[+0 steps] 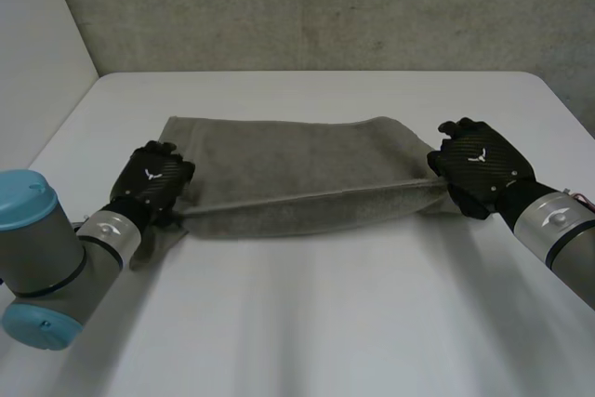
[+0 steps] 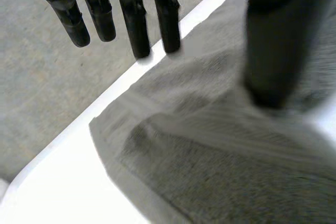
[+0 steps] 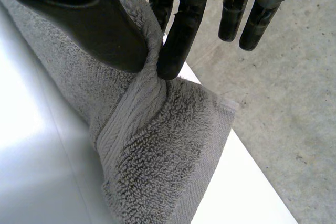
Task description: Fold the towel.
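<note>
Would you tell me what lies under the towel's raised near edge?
The rest of the towel, lying flat on the white table. The right hand pinches that edge up; whatever the cloth covers is hidden.

black weave-patterned left robot hand (image 1: 152, 178), matching right robot hand (image 1: 481, 166), white emblems, grey arms (image 1: 558, 228), light-blue caps (image 1: 26, 200)

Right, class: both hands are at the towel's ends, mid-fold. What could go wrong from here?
1. The right hand pinches only a small bunch of the towel at its end; it may slip out.
2. The left hand has straight fingers, not closed on the towel; if the right pulls alone, the fold could skew.
</note>
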Controlling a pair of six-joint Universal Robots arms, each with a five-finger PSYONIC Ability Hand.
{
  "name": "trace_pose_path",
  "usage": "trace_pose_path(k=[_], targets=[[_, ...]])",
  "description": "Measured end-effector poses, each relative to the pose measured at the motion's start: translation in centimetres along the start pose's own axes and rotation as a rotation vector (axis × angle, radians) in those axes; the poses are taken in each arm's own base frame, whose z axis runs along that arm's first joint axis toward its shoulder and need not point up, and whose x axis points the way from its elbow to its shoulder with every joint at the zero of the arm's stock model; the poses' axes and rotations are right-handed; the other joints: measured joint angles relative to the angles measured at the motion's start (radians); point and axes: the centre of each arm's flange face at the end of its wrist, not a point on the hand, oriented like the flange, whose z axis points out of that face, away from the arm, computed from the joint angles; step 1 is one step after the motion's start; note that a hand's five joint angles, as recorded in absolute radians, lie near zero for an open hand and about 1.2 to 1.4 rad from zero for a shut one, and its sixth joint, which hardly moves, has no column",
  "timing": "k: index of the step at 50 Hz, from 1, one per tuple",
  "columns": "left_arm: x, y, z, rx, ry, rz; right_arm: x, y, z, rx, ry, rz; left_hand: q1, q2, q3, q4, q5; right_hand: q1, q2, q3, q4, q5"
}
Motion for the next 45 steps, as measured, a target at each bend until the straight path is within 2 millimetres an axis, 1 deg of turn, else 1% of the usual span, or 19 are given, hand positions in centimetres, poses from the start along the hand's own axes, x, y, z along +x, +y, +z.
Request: trace_pose_path(k=[1,3,5,13,19,26,28,31,35,39,45], targets=[[-0.2,0.2,0.1,-0.005,-0.013,0.0,0.0,0.0,0.0,-0.001,0.0,0.002,-0.067,-0.075,0.0,0.0,-0.088,0.0,0.0,0.0,0.0,0.0],[-0.5,0.5,0.3,-0.018,-0.042,-0.001,0.1,-0.1,0.0,-0.004,0.0,0.004,-0.121,-0.146,0.0,0.0,-0.186,0.0,0.0,0.0,0.0,0.0],[-0.7,0.8,0.5,-0.031,-0.069,-0.002,0.1,0.0,0.0,-0.007,-0.001,0.006,-0.128,-0.159,0.0,0.0,-0.216,0.0,0.0,0.0,0.0,0.0],[-0.8,1.2,0.2,-0.059,-0.098,-0.004,0.5,0.3,0.0,-0.027,0.013,0.012,-0.128,-0.161,0.0,0.0,-0.228,0.0,0.0,0.0,0.0,0.0],[-0.7,0.9,-0.6,-0.072,-0.094,-0.007,1.9,0.9,-0.2,-0.07,0.066,0.024,-0.128,-0.162,0.0,0.0,-0.226,0.0,0.0,0.0,0.0,0.0],[-0.4,-0.1,-2.2,-0.103,-0.068,-0.021,3.6,1.8,-0.7,-0.151,0.129,0.077,-0.128,-0.161,0.0,0.0,-0.21,0.0,0.0,0.0,0.0,0.0],[-0.2,-0.3,-2.7,-0.11,-0.058,-0.024,4.0,1.9,-0.8,-0.163,0.142,0.093,-0.127,-0.155,0.0,0.0,-0.184,0.0,0.0,0.0,0.0,0.0],[0.3,-0.6,-3.5,-0.12,-0.036,-0.028,4.3,1.9,-0.9,-0.174,0.156,0.117,-0.092,-0.07,0.0,0.0,-0.073,0.0,0.0,0.0,0.0,0.0],[1.1,-0.8,-4.4,-0.135,-0.004,-0.03,4.4,1.9,-1.0,-0.176,0.161,0.138,0.026,0.046,0.0,0.0,0.044,0.0,0.0,0.0,0.0,0.0],[1.6,-0.4,-4.8,-0.156,0.016,-0.034,4.1,1.9,-1.0,-0.175,0.151,0.143,0.199,0.215,0.0,0.0,0.197,0.0,0.0,0.0,0.0,0.0],[2.1,0.1,-5.2,-0.19,0.046,-0.043,3.8,1.9,-0.9,-0.175,0.14,0.144,0.523,0.543,0.0,0.0,0.517,0.0,0.0,0.0,0.0,0.0]])
